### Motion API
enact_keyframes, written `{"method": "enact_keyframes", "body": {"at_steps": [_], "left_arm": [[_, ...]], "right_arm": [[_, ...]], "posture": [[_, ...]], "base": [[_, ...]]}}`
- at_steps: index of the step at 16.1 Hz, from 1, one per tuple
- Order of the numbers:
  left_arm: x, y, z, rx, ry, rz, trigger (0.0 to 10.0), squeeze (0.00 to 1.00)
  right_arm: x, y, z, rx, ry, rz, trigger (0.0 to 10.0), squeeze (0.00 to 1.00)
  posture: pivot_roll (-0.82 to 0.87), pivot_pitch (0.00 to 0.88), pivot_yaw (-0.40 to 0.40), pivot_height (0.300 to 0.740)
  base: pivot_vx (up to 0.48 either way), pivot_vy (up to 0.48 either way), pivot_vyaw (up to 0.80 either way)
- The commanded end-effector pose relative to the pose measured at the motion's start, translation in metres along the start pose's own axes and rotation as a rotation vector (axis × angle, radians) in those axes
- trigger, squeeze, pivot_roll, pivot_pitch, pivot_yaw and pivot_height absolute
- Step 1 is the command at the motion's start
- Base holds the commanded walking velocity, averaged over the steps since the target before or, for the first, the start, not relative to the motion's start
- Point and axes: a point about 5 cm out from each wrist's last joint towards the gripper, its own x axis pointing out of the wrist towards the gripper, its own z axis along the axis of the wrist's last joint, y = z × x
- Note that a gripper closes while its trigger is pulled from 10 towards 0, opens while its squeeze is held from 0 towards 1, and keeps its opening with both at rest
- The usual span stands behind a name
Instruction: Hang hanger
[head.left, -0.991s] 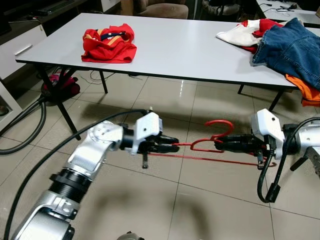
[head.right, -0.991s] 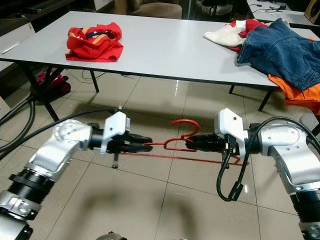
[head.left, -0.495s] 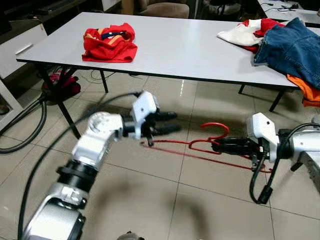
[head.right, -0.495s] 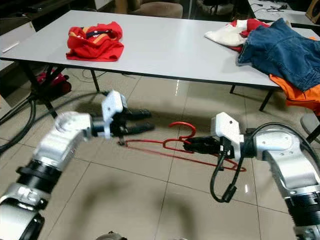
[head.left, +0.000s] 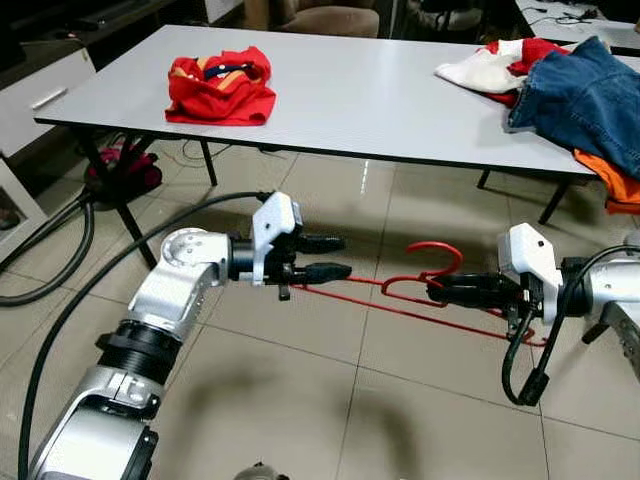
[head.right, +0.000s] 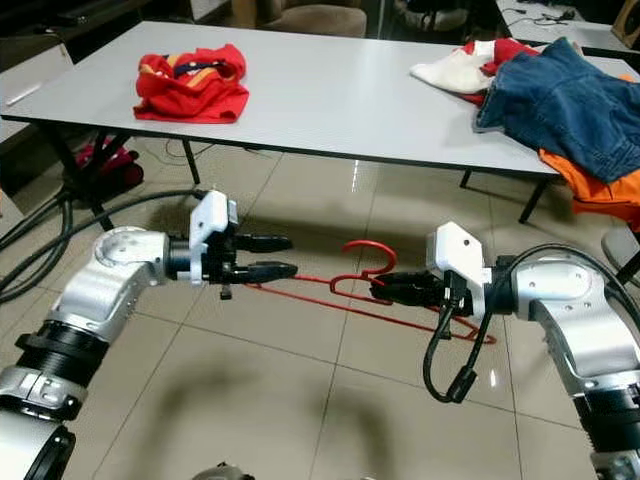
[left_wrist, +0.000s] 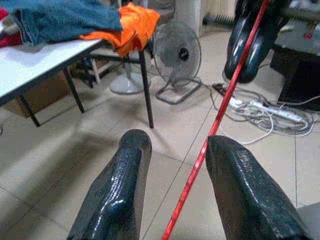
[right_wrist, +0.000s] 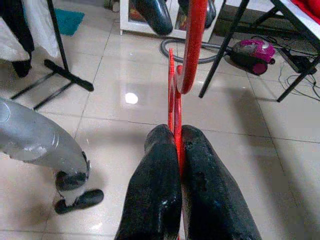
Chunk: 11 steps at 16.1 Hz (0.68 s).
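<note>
The right claw (head.left: 437, 291) is pressed together on the neck of the red hanger (head.left: 420, 285), holding it level above the tiled floor (head.left: 330, 400), in front of the white surface (head.left: 380, 95). The left claw (head.left: 340, 257) is spread; the hanger's far end lies between its fingers (left_wrist: 235, 185) without contact. A red shirt (head.left: 218, 85) and jeans (head.left: 585, 95) lie on the surface.

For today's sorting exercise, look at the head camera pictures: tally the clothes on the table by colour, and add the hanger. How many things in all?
Red clothes: 2, one folded, one in the pile
White clothes: 1
Blue jeans: 1
Orange clothes: 1
Red hanger: 1, held by the right gripper
Total: 6
</note>
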Motion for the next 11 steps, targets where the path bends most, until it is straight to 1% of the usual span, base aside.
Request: {"method": "enact_keyframes", "body": {"at_steps": [1, 3, 5, 8, 11], "left_arm": [[0.0, -0.002, 0.009, 0.033, -0.012, -0.026, 10.0, 0.0], [0.005, -0.008, 0.007, 0.027, -0.022, -0.04, 10.0, 0.0], [0.015, -0.016, 0.007, 0.004, -0.057, -0.069, 10.0, 0.0], [0.016, -0.021, 0.007, 0.002, -0.05, -0.113, 10.0, 0.0], [0.019, -0.021, 0.01, 0.019, -0.054, -0.113, 10.0, 0.0]], "right_arm": [[-0.001, 0.001, 0.003, 0.005, -0.033, -0.023, 0.0, 0.0], [0.001, 0.001, 0.003, 0.016, -0.05, -0.037, 0.0, 0.0], [0.007, 0.0, 0.005, 0.027, -0.08, -0.047, 0.0, 0.0], [0.008, 0.0, 0.005, 0.029, -0.078, -0.045, 0.0, 0.0], [0.007, -0.003, 0.008, 0.02, -0.072, -0.04, 0.0, 0.0]], "posture": [[-0.08, 0.011, 0.021, 0.74], [-0.09, 0.012, 0.022, 0.74], [-0.08, 0.013, 0.025, 0.74], [-0.08, 0.014, 0.026, 0.74], [-0.08, 0.012, 0.023, 0.74]], "base": [[0.0, 0.0, 0.0], [0.0, 0.0, 0.0], [0.0, 0.0, 0.0], [0.0, 0.0, 0.0], [0.0, 0.0, 0.0]]}}
